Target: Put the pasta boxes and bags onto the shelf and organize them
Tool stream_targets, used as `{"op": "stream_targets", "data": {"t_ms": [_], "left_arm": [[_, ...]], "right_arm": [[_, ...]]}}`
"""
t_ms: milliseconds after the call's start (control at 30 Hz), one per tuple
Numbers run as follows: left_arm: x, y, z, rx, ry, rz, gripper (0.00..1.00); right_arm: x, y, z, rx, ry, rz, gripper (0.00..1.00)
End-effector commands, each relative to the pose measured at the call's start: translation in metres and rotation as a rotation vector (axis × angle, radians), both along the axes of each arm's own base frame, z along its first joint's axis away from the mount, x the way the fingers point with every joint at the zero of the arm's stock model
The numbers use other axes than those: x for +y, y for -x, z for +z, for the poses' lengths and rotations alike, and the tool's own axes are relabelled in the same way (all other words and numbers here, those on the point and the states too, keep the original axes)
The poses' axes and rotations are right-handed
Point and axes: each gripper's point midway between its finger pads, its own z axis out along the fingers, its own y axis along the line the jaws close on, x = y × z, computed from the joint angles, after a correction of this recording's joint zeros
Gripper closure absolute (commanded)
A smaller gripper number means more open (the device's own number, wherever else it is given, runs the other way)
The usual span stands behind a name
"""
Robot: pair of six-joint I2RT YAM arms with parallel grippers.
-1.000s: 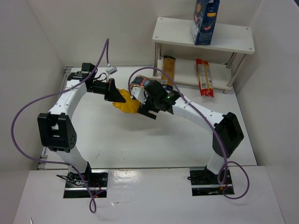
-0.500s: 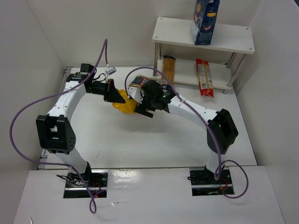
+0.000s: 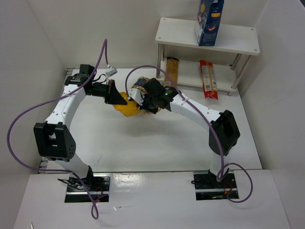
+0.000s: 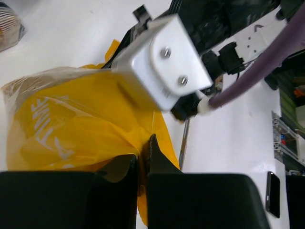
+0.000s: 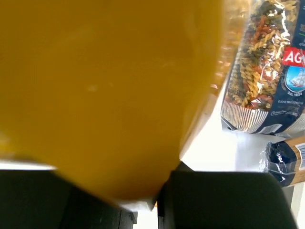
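Note:
The large yellow bag [image 3: 127,109] hangs above the table between both arms. My left gripper [image 3: 119,98] pinches its yellow film [image 4: 71,124] in a narrow slit between the fingers [image 4: 143,155]. My right gripper [image 3: 142,101] is shut on the bag's other end, and the yellow plastic [image 5: 95,86] fills the right wrist view. The smaller clear bag [image 3: 139,84] with the dark-blue label [image 5: 267,71] lies on the table just behind. On the white shelf [image 3: 238,40], the dark-blue carton [image 3: 208,16] stands on the top tier. The yellow-and-blue pack [image 3: 171,71] and the red pack [image 3: 208,78] lie on the lower tier.
White walls close the table in on the left, back and right. The right arm's white wrist housing [image 4: 162,62] sits very close in front of my left gripper. A purple cable [image 3: 28,109] loops out from the left arm.
My right gripper has gone from open to shut on the yellow bag and has shifted slightly left and back toward the left gripper. The left arm has barely moved.

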Motion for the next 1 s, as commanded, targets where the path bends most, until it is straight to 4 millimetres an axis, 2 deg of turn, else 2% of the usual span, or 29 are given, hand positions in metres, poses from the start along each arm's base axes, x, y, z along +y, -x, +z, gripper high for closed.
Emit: {"op": "stream_targets", "data": {"t_ms": [0,33,67,100,133,167,200,233,300,400,533,567,667,833,867,900,967], "left_arm": [[0.003,0.002,0.019,-0.153,-0.039,0.005,0.93],[0.005,-0.001,0.015,-0.154,-0.061,0.018,0.67],[0.011,-0.005,0.010,-0.145,-0.081,0.046,0.53],[0.017,-0.010,0.009,-0.165,-0.105,0.071,0.44],[0.021,-0.011,0.005,-0.155,-0.114,0.086,0.35],[0.030,-0.015,0.005,-0.153,-0.117,0.112,0.20],[0.035,-0.018,0.003,-0.152,-0.133,0.134,0.11],[0.043,-0.023,-0.002,-0.152,-0.167,0.163,0.03],[0.063,-0.030,-0.005,-0.169,-0.217,0.226,0.00],[0.084,-0.034,-0.009,-0.186,-0.269,0.305,0.00],[0.114,-0.026,-0.013,-0.177,-0.307,0.420,0.00],[0.120,-0.023,-0.018,-0.167,-0.331,0.444,0.00],[0.138,-0.015,-0.014,-0.185,-0.366,0.513,0.00],[0.171,0.003,-0.024,-0.166,-0.460,0.665,0.00],[0.184,0.006,-0.019,-0.195,-0.491,0.731,0.00],[0.188,0.011,-0.022,-0.192,-0.501,0.752,0.00],[0.203,0.021,-0.026,-0.194,-0.515,0.824,0.00]], "right_arm": [[-0.020,-0.017,0.073,-0.113,-0.146,-0.040,1.00],[-0.036,-0.026,0.079,-0.111,-0.160,-0.071,1.00],[-0.045,-0.031,0.085,-0.114,-0.178,-0.098,1.00],[-0.056,-0.032,0.096,-0.129,-0.196,-0.114,1.00],[-0.073,-0.041,0.103,-0.141,-0.209,-0.152,1.00],[-0.079,-0.041,0.106,-0.133,-0.228,-0.161,1.00],[-0.087,-0.041,0.108,-0.135,-0.235,-0.172,1.00],[-0.095,-0.040,0.120,-0.158,-0.254,-0.182,1.00],[-0.112,-0.041,0.124,-0.172,-0.265,-0.212,1.00],[-0.126,-0.036,0.121,-0.163,-0.271,-0.228,1.00],[-0.136,-0.025,0.129,-0.177,-0.291,-0.233,1.00],[-0.138,-0.021,0.135,-0.181,-0.301,-0.238,1.00],[-0.144,-0.017,0.144,-0.192,-0.319,-0.240,1.00],[-0.146,-0.007,0.177,-0.225,-0.388,-0.268,1.00],[-0.150,-0.006,0.185,-0.236,-0.408,-0.286,1.00],[-0.150,-0.006,0.185,-0.230,-0.413,-0.292,1.00],[-0.162,-0.008,0.200,-0.275,-0.428,-0.337,1.00]]}}
